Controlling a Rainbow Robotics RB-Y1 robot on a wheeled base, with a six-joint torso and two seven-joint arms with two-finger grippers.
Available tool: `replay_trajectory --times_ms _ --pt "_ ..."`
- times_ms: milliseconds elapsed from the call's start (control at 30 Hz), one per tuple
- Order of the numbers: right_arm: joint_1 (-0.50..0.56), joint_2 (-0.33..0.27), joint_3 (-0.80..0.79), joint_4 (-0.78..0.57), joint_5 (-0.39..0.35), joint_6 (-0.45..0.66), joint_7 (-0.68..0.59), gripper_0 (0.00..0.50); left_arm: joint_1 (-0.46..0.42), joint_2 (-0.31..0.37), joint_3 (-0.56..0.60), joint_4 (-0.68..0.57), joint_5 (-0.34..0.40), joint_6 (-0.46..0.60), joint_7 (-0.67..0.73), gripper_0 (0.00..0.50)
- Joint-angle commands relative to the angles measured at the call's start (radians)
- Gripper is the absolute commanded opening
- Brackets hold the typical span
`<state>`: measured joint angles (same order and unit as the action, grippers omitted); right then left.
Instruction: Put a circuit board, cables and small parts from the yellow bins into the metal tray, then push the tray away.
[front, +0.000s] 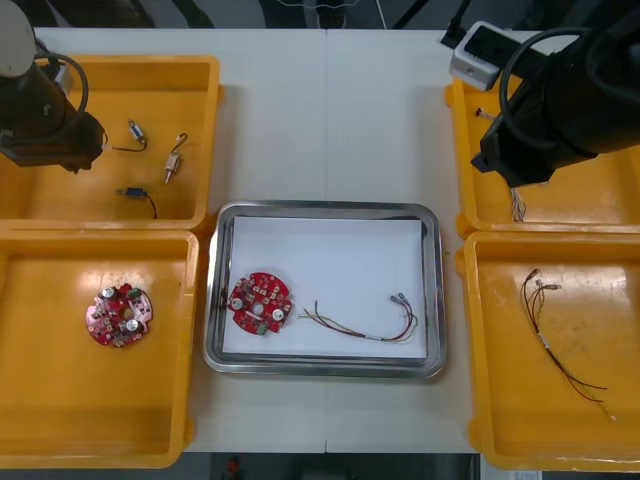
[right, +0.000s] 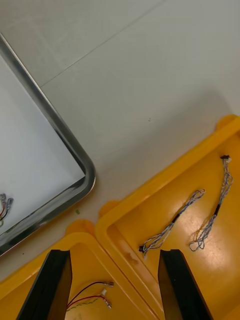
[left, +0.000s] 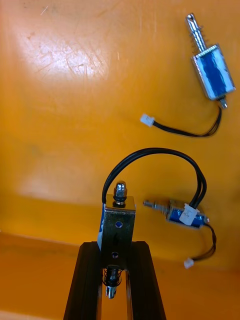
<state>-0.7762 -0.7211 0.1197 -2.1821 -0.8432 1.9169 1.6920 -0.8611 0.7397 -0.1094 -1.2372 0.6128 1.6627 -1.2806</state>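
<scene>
Holding: left gripper (left: 116, 250) pinches 1 small part (left: 118, 220) over far left bin (front: 120, 65).
Right gripper (right: 112, 255): jaws spread, above far right bin (right: 220, 285), near blue-white cables (right: 172, 227).
Tray (front: 435, 300): 1 board (front: 260, 303), 1 red-yellow cable (front: 365, 325) inside.
Remaining: small part, likely more cable, then the push.

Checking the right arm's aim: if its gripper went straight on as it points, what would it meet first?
The right gripper, fingers open, would most likely meet the rims where the two right yellow bins adjoin, though depth is unclear.
</scene>
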Motion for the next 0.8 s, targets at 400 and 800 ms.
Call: replay_trajectory --times_ms 400,800 --pt "-0.038 -0.069 -0.195 0.272 0.118 0.003 -0.032 0.5 -0.009 0.017 -0.009 -0.424 0.073 0.257 0.147 0.0" --pt "-0.063 -0.084 -0.218 0.505 0.154 -0.007 -0.025 0.5 0.07 -0.062 -0.15 -0.679 0.084 0.257 0.396 0.0"
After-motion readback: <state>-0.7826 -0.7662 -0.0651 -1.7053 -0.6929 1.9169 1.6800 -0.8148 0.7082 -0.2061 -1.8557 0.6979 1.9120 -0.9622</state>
